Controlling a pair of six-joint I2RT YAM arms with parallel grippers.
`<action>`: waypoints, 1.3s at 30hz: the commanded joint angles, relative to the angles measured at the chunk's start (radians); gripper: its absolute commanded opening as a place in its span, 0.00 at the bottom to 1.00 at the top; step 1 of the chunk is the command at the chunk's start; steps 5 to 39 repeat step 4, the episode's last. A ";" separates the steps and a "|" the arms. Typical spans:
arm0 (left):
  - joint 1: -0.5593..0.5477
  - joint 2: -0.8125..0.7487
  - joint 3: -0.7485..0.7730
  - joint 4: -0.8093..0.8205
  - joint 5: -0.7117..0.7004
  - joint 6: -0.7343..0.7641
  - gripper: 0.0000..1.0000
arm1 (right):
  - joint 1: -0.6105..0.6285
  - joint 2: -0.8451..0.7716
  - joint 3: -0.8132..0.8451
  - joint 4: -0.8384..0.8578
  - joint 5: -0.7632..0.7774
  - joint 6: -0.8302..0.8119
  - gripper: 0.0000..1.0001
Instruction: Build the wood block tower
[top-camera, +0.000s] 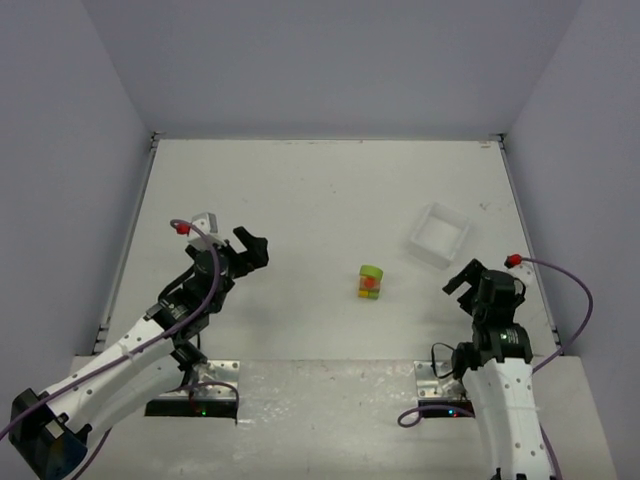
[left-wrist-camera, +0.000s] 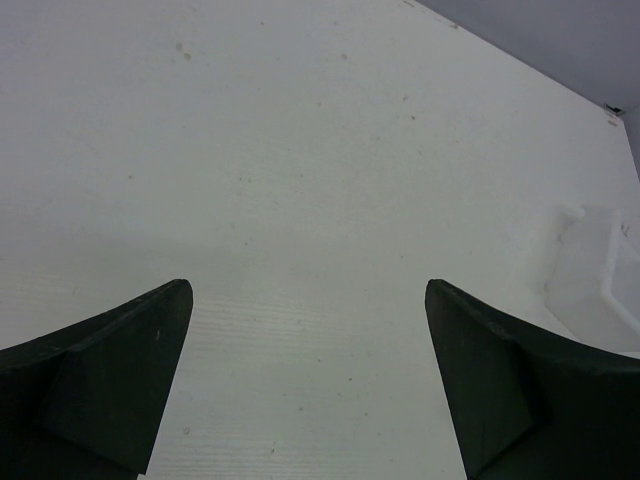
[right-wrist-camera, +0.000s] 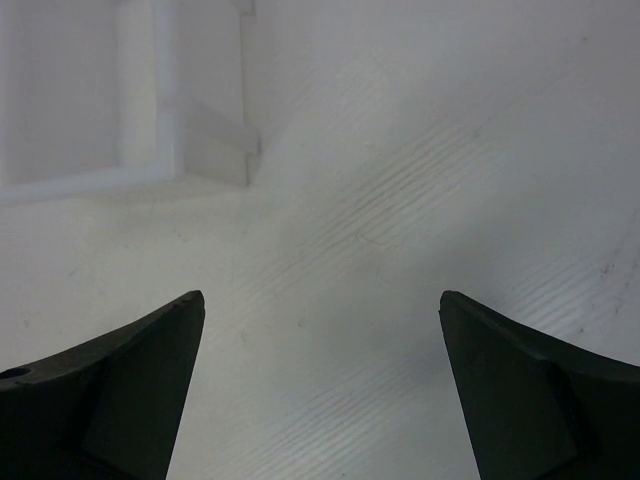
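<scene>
Standing tower (top-camera: 371, 282) well apart from tray (top-camera: 427, 250)

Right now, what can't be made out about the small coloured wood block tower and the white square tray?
Small coloured wood block tower: top view only, too small to count blocks or judge alignment; outside both wrist views.
White square tray: cut off by the right wrist view's edge, blurred in the right wrist view.
</scene>
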 joint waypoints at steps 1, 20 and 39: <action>0.010 -0.003 -0.001 -0.004 -0.027 -0.010 1.00 | 0.000 -0.100 -0.006 0.018 0.056 0.069 0.99; 0.012 -0.003 -0.013 0.008 -0.026 -0.012 1.00 | 0.000 -0.175 -0.039 0.030 0.050 0.072 0.99; 0.012 -0.003 -0.013 0.008 -0.026 -0.012 1.00 | 0.000 -0.175 -0.039 0.030 0.050 0.072 0.99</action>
